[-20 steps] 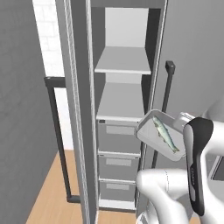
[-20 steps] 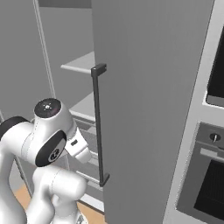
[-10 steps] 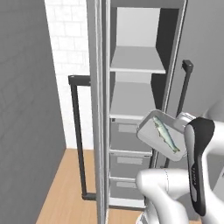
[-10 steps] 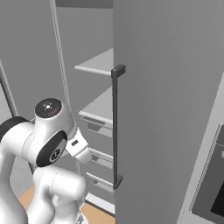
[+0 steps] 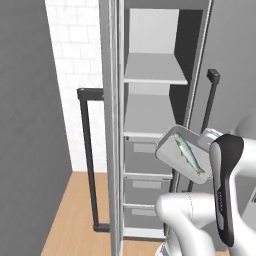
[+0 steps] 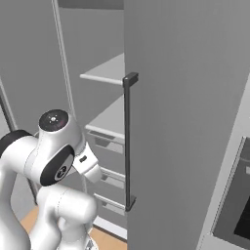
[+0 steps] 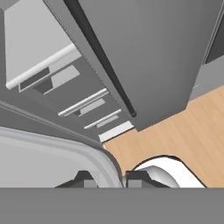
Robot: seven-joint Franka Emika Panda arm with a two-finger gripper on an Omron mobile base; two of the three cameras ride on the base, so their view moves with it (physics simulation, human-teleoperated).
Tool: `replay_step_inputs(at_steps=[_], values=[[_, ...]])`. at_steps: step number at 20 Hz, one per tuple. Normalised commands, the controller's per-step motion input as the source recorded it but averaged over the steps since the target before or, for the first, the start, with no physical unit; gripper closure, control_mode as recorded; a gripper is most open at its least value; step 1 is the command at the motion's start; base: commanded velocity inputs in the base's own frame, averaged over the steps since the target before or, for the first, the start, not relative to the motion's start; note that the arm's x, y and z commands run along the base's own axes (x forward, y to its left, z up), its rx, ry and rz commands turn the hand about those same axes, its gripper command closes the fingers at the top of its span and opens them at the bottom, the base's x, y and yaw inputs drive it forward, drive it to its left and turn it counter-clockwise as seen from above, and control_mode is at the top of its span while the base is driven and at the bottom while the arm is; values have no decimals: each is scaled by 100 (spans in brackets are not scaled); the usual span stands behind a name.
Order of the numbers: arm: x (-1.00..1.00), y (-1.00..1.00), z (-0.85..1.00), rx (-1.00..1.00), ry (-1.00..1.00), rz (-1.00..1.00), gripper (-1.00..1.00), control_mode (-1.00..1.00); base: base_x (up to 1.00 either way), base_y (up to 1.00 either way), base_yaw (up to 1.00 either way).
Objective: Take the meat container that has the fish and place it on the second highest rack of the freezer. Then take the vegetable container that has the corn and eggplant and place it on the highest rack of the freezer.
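The meat container [image 5: 175,150] is a shallow grey tray, tilted, with the slim silvery fish [image 5: 189,155] lying in it. My gripper [image 5: 204,141] is shut on its right rim, and it hangs in front of the open freezer [image 5: 150,30], level with the top drawer. In the hand view the tray's rim [image 7: 87,151] runs between my gripper [image 7: 113,178] tips. The highest rack [image 5: 152,70] and the second highest rack [image 5: 147,120] are bare pale boards above the tray. The vegetable container is out of view.
A shut door [image 6: 185,97] stands to the right of my arm, its dark bar handle [image 6: 128,141] close by. Grey drawers [image 5: 142,157] fill the freezer's lower part. Another dark handle [image 5: 87,160] stands left. A black oven [image 6: 234,210] is at far right.
The whole picture has shifted, so the base has moved and the freezer now looks nearer. The tray with the fish keeps its place in my shut gripper.
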Motion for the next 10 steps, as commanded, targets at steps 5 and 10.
replay_step_inputs(at_steps=[5,10], values=[[0,0,0,0,0,0,100,100,13,21,-11],[0,0,0,0,0,0,100,100,4,23,-5]])
